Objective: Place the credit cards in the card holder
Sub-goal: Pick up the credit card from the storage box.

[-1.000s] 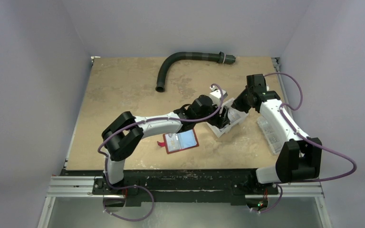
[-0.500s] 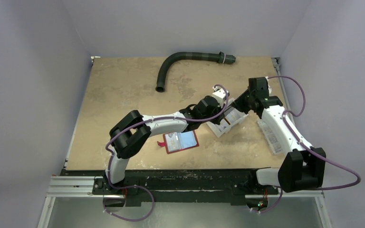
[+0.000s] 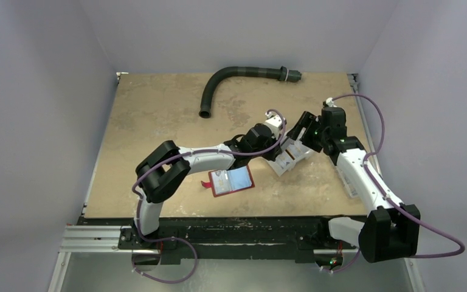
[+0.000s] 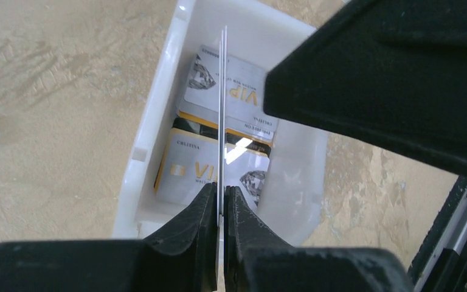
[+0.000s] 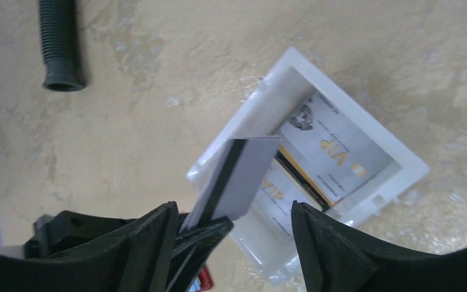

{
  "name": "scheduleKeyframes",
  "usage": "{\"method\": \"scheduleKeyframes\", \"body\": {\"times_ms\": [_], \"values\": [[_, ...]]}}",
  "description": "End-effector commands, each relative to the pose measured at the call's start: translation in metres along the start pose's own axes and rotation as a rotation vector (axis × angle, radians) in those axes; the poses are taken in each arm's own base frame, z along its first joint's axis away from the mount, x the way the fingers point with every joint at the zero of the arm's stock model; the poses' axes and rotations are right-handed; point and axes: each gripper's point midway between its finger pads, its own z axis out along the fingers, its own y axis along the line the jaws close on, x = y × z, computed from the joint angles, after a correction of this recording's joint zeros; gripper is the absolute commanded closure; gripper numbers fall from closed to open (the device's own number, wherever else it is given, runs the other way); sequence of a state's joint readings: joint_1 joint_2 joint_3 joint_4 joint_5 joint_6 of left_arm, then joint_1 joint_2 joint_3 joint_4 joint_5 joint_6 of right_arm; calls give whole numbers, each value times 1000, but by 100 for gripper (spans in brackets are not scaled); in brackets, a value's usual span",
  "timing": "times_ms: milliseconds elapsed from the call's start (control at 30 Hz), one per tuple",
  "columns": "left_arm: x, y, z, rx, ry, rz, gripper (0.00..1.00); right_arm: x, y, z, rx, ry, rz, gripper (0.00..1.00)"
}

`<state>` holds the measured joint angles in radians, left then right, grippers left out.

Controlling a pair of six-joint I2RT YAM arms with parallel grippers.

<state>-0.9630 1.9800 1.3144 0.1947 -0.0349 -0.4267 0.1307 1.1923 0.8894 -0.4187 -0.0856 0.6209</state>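
- Left gripper (image 4: 219,198) clamped on one credit card (image 5: 246,176), held edge-up above the white bin (image 4: 155,121) and clear of its walls.
- Other credit cards (image 4: 243,91) lie inside the bin.
- Right gripper (image 5: 231,213) has its fingers apart, beside that card.
- Card holder (image 3: 232,180) lies open at the bin's 8 o'clock, bare table around it.
- A second ago the grips were reversed.

the top camera sits high above and behind the arm bases at the near edge of the table (image 3: 158,121), facing down and forward, and shows the whole surface from afar. the left wrist camera looks from very close past the left gripper (image 4: 220,190) down into the white bin (image 4: 149,121), right of the surface's middle. the right wrist camera sees that same bin from higher, plus the black hose (image 5: 58,42) toward the far edge.
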Motion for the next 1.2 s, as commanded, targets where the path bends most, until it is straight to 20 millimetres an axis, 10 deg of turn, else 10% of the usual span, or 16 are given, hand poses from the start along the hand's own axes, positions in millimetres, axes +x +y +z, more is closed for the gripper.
{"method": "scheduleKeyframes", "body": {"times_ms": [0,167,1167], "values": [[-30,-26,-21,110,-69,2,100,-8,35,-6,-218,-28,-115,19],[-32,-26,-32,129,-86,-3,100,6,47,-5,-368,32,-56,1],[-46,-30,-43,167,-111,-31,100,18,33,11,-392,77,131,5]]}}
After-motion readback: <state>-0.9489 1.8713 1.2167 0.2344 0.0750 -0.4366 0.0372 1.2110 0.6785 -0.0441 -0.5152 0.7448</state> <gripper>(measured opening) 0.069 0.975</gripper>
